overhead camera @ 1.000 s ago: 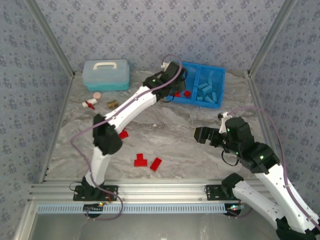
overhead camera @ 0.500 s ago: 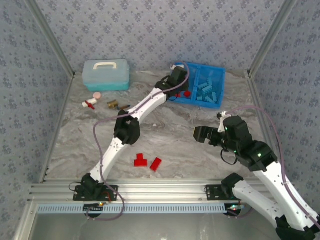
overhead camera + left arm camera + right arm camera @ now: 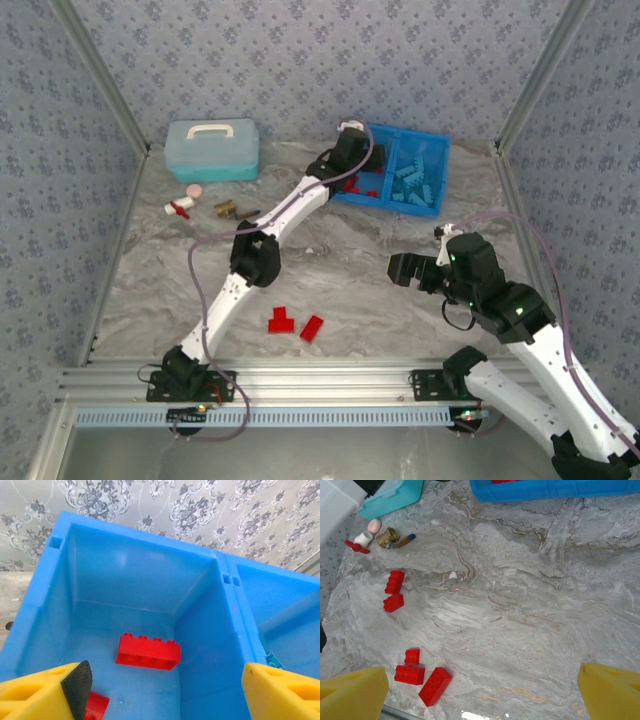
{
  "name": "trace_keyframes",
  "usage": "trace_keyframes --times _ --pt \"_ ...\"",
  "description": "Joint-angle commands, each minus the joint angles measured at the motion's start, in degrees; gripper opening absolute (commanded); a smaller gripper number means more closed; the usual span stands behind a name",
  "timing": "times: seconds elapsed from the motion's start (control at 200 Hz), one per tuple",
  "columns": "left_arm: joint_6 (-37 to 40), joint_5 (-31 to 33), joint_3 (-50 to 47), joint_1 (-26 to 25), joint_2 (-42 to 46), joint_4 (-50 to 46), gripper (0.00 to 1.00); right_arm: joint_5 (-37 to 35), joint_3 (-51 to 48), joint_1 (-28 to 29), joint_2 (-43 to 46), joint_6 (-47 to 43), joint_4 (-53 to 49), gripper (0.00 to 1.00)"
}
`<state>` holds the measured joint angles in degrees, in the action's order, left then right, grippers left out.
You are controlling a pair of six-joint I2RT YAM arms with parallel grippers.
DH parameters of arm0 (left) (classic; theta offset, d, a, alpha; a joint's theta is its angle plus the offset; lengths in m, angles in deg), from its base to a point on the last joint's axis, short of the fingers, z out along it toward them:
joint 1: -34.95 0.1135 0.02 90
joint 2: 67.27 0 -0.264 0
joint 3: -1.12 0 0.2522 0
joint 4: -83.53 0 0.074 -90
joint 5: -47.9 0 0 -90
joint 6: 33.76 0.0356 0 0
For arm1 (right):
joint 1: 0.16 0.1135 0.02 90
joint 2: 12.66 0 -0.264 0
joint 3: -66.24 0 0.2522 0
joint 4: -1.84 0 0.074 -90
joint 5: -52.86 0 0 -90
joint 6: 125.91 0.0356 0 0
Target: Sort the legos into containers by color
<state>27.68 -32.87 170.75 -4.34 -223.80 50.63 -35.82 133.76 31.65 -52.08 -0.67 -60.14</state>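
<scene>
Flower-patterned walls (image 3: 300, 60) close in a grey marbled surface (image 3: 360, 260), and a pale blue lidded box (image 3: 212, 150) sits in the far left corner. At the far edge, right of centre, lies the shallow bright blue plastic tray (image 3: 445, 138) with its centre divider. The left gripper (image 3: 162, 687) hangs right over the tray's left compartment (image 3: 125, 575), jaws wide apart and nothing between them. The right gripper (image 3: 400, 268) hovers over the middle right of the surface, also spread wide and empty. Light blue bricks (image 3: 415, 180) are piled in the right compartment. A long red plastic brick (image 3: 148, 652) lies flat on the left compartment's floor, with another red one (image 3: 95, 705) beside it. So this reads as the end of a drop into the red side. Five loose red bricks remain: a cluster of three (image 3: 410, 675) by the near edge, left of centre, and a pair (image 3: 394, 582) a little farther in. The next move, I'd say, is a swing toward the near edge, lining the jaws across one brick's narrow sides; the clustered ones touch, so a clean single pick needs care.
</scene>
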Motion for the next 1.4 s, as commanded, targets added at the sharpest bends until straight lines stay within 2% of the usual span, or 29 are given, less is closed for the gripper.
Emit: trace_keyframes --times 0.0,0.11,0.225,0.375,0.56,0.695,0.779,0.904,1.139,1.314,1.394 --pt "-0.7 -1.9 2.4 -0.4 10.1 -4.2 0.82 0.1 -0.1 0.1 0.5 2.0 -0.8 1.0" --pt "-0.8 -1.0 0.2 -1.8 17.6 -12.8 0.84 -0.6 -0.3 0.2 1.5 2.1 -1.3 1.0" --pt "0.6 1.2 -9.3 -4.5 28.2 -18.9 0.84 -1.4 -0.5 0.1 2.7 1.9 -2.0 1.0" --pt "4.4 3.3 -33.9 -9.4 45.7 -17.6 0.85 -1.8 -0.8 0.1 3.9 1.6 -2.7 1.0" --pt "8.1 3.0 -67.1 -15.1 67.3 -11.9 0.83 -1.8 -1.5 0.1 4.6 1.5 -1.8 1.0" --pt "5.8 1.9 -79.6 -19.0 76.4 -15.7 0.82 -1.8 -2.1 0.0 4.6 1.8 -1.1 1.0" --pt "4.2 2.3 -83.2 -22.6 77.2 -21.1 0.82 -1.8 -2.2 0.1 4.5 1.9 -1.1 1.0" --pt "0.7 3.3 -85.9 -27.0 73.6 -27.5 0.86 -1.8 -2.4 0.1 4.6 2.2 -1.4 1.0" --pt "-2.7 -2.0 -88.6 -27.5 65.4 -28.5 0.86 -1.4 -2.3 0.1 4.6 2.7 -2.0 1.0" --pt "-6.2 -3.4 -90.9 -28.3 61.2 -27.3 0.76 -1.8 -2.4 0.1 4.9 2.5 -2.5 1.0" --pt "-6.7 -3.2 -91.3 -29.1 59.7 -26.7 0.68 -1.8 -2.7 0.1 4.9 2.6 -2.2 1.0"
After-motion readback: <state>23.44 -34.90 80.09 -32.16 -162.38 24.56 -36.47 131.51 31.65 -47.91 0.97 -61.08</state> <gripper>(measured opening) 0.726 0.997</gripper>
